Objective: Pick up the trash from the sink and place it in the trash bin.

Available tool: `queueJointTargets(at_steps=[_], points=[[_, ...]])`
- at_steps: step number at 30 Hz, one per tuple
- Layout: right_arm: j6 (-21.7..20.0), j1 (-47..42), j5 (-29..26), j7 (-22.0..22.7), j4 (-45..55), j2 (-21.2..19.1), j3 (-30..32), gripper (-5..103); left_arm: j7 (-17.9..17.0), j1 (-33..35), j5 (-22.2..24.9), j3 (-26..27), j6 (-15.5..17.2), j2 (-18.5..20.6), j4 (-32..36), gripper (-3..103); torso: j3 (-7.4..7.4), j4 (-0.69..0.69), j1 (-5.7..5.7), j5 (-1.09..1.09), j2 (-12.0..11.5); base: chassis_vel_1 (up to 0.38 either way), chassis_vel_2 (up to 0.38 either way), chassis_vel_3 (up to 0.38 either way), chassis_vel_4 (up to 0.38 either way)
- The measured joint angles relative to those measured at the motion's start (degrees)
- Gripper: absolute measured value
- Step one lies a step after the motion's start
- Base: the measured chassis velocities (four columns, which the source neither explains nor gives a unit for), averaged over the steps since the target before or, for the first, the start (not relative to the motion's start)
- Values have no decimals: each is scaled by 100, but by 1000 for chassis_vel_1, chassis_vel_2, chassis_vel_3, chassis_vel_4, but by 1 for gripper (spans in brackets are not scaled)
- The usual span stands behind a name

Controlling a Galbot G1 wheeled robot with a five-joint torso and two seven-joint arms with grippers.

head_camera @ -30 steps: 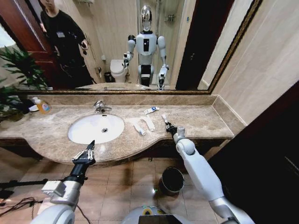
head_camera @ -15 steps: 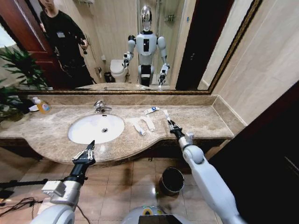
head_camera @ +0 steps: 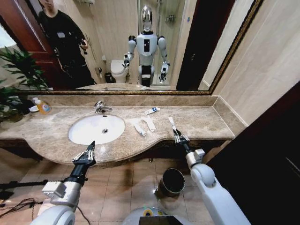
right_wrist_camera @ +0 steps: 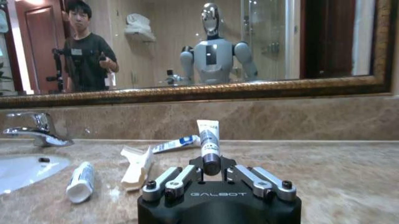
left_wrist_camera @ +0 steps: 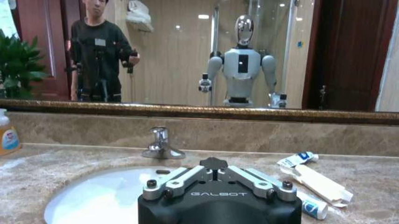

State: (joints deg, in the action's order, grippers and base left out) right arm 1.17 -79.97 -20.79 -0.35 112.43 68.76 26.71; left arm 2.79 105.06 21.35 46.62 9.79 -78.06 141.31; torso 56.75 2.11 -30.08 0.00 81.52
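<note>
White basin of the sink (head_camera: 89,132) sits centre-left. Lower centre, the dark trash bin (head_camera: 172,181) stands on the floor. The right gripper (head_camera: 176,134) pinches a white tube (head_camera: 172,123) above the counter edge; the left gripper (head_camera: 86,153), jaws shut, hangs lower left.

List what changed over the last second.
The right gripper, shut on a white tube, pulled back from the counter toward the robot, carrying it along. The left gripper, shut, and the other trash stayed put.
</note>
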Motion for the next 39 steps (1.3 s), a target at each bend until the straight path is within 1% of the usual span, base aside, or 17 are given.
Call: queueJointTargets(at_steps=[3, 4, 6, 8, 11, 12, 16, 20, 23, 25, 28, 29, 32, 33, 36, 37, 39], points=[[276, -469, 40, -82, 88, 5, 163, 16, 0, 0, 0, 0, 0, 0, 0, 0, 0, 0, 0, 0, 0, 0, 0, 0, 0], [276, -469, 40, -82, 88, 5, 163, 16, 0, 0, 0, 0, 0, 0, 0, 0, 0, 0, 0, 0, 0, 0, 0, 0, 0], [587, -1045, 109, -260, 130, 67, 353, 16, 0, 0, 0, 0, 0, 0, 0, 0, 0, 0, 0, 0, 0, 0, 0, 0, 0], [643, -1144, 121, -282, 130, 71, 381, 16, 0, 0, 0, 0, 0, 0, 0, 0, 0, 0, 0, 0, 0, 0, 0, 0, 0], [965, -1643, 182, -374, 92, 81, 498, 16, 0, 0, 0, 0, 0, 0, 0, 0, 0, 0, 0, 0, 0, 0, 0, 0, 0], [965, -1643, 182, -374, 92, 81, 498, 16, 0, 0, 0, 0, 0, 0, 0, 0, 0, 0, 0, 0, 0, 0, 0, 0, 0], [1279, -2004, 232, -448, -223, 59, 558, 16, 0, 0, 0, 0, 0, 0, 0, 0, 0, 0, 0, -1, 0, 0, 0, 0, 0], [1343, -1993, 280, -493, -570, 71, 567, 16, 0, 0, 0, 0, 0, 0, 0, 0, 1, 0, 0, 0, 0, 0, 0, 0, 0], [1271, -1893, 265, -530, -995, 124, 483, 16, 0, 0, 0, 0, 0, 0, 0, 0, 1, 0, -1, 0, 0, 0, 0, 0, 0], [1253, -1866, 264, -553, -1066, 136, 465, 16, 0, 0, 0, 0, 0, 0, 0, 0, 1, 0, -1, 0, 0, 0, 0, 0, 0], [1190, -1578, 351, -661, -1522, 254, 376, 16, 0, 0, 0, 0, 0, 0, 0, 0, 1, 0, -1, 0, 0, 0, 0, 0, 0], [1190, -1578, 351, -661, -1522, 254, 376, 16, 0, 0, 0, 0, 0, 0, 0, 0, 1, 0, -1, 0, 0, 0, 0, 0, 0], [1192, -1221, 529, -730, -2124, 363, 314, 16, 0, 0, 0, 0, 0, 0, 0, 0, 1, 0, -1, 1, -1, 0, 0, 0, 0], [1192, -1221, 529, -730, -2124, 363, 314, 16, 0, 0, 0, 0, 0, 0, 0, 0, 1, 0, -1, 1, -1, 0, 0, 0, 0], [1162, -916, 547, -786, -2764, 469, 250, 16, 0, 0, 0, 0, 0, 0, 0, 0, 1, 0, -1, -1, -1, 0, 0, 0, 0], [1162, -916, 547, -786, -2764, 469, 250, 16, 0, 0, 0, 0, 0, 0, 0, 0, 1, 0, -1, -1, -1, 0, 0, 0, 0], [1183, -764, 577, -788, -3124, 548, 241, 16, 0, 0, 0, 0, 0, 0, 0, 0, 1, 0, -1, 0, 0, 0, 0, 0, 0]])
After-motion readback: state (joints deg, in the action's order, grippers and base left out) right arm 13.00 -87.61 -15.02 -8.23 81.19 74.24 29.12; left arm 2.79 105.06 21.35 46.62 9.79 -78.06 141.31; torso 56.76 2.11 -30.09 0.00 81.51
